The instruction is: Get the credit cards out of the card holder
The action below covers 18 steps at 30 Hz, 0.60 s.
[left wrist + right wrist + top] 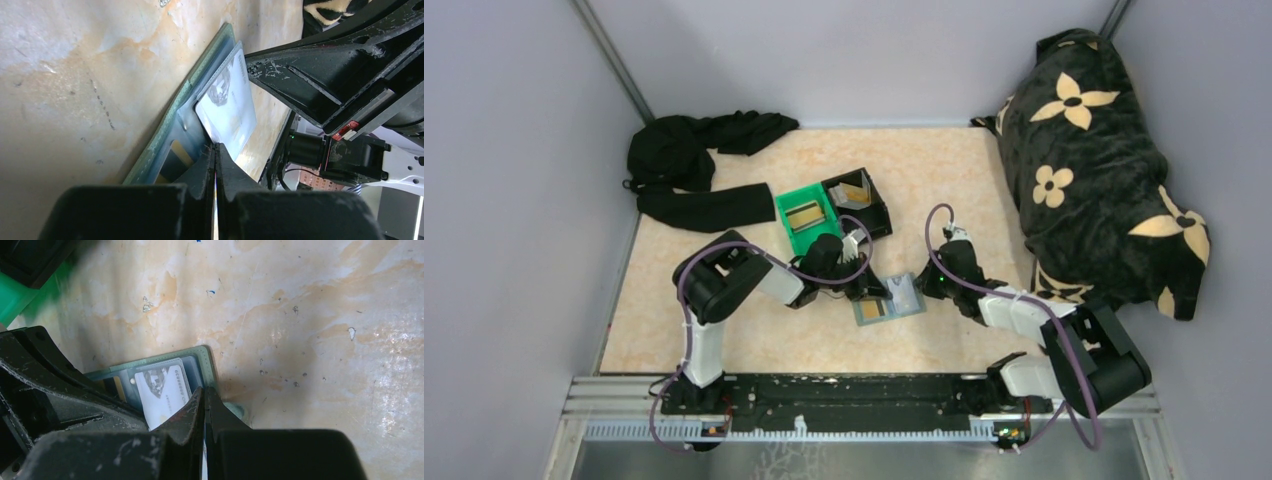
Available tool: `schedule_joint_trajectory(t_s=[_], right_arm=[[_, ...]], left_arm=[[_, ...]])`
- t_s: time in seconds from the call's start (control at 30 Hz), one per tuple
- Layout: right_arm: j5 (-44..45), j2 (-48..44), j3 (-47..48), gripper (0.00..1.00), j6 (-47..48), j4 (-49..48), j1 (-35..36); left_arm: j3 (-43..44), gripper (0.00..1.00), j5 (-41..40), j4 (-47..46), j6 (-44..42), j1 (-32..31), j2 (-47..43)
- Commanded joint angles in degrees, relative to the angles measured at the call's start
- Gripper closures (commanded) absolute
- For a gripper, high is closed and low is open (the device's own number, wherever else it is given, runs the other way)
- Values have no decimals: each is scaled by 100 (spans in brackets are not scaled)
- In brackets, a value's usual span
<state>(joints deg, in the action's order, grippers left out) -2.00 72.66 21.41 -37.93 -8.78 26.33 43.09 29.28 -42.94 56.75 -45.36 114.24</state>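
Card holder (902,292): lay open on the table (724,320), between both grippers.
Left gripper (216,150): pinched shut on the pale grey card (227,107), not yet out of its slot.
Right gripper (204,394): closed empty, tips pressing the holder's edge.
Done: seemingly two cards, dropped in green bin (784,205) and black bin (879,210).
Left: grey card, tan-gold card (873,310).
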Motion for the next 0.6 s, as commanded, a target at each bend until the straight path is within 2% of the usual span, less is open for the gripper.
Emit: schedule_joint_trajectory(t_s=[0.0,0.27,0.57], right_arm=[[-264,242,-161,100,70,403,39],[-211,189,-153,100,83,499,39],[-276,366,-50,100,44,388,-6]], left_arm=[[25,100,-43,-333,122,-51,133],[12,100,23,-450,207,-8,136],[-502,100,67,-465,208,171,-449]])
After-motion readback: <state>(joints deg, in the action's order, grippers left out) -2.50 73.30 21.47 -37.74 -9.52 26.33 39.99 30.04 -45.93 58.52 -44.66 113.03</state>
